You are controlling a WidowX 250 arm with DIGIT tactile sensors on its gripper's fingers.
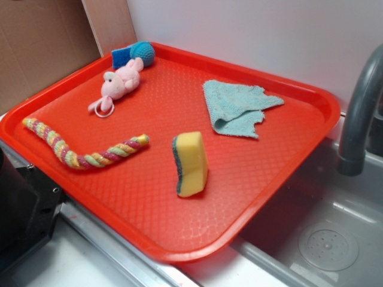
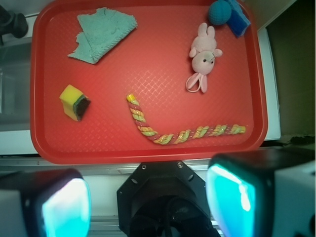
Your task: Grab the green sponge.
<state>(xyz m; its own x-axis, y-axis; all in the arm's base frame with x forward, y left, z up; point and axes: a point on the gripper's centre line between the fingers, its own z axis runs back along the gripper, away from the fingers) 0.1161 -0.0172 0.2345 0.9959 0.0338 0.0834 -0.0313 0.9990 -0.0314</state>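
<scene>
Yellow-foam green sponge (image 2: pixel 74 102) on red tray (image 2: pixel 148 143), well beyond spread tool (image 2: pixel 148 197).

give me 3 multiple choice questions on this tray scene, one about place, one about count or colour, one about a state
1. Where does the sponge lie on the tray?
A. under the cloth
B. alone, apart from the rest
C. on the rope

2. What colour is the cloth?
A. light blue-green
B. pink
C. yellow

3. How do the fingers stand?
A. shut on the sponge
B. shut on the rope
C. open, holding nothing

Answers: 1 B, bare tray shows all round it; 2 A, it is pale teal in both views; 3 C, both stand wide apart off the tray.
</scene>
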